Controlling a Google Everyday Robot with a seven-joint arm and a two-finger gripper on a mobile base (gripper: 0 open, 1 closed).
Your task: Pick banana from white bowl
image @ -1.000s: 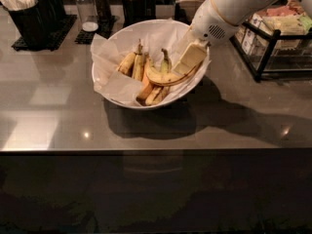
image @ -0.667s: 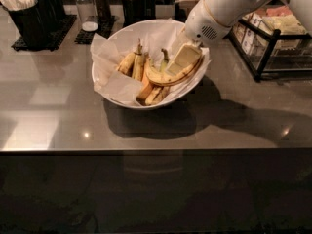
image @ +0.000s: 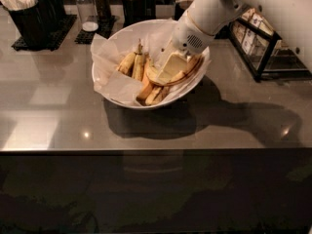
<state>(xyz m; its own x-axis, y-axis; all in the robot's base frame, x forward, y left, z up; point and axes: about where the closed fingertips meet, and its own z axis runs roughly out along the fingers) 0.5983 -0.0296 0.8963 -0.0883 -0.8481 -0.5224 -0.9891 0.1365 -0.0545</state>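
Yellow on white: the banana point(image: 184, 75), long, strongly curved and brown-streaked, lies along the right inner wall of the white bowl point(image: 130, 103), on crumpled paper point(image: 109, 57); shorter bananas point(image: 132, 63) lie just beside it, toward the bowl's middle and left; the gripper point(image: 170, 68) is down inside the bowl, directly over the banana's middle, its pale end touching or very nearly touching the fruit; whether it is spread wide or closed on the banana you cannot tell from this view; judged stage: the grasp itself; you should centre the grip across the banana's mid-curve, avoid the shorter fruit and the paper, close gently since ripe skin likely bruises, then lift straight up before retreating over the rim, lest the bowl drag along the grey counter point(image: 53, 116)
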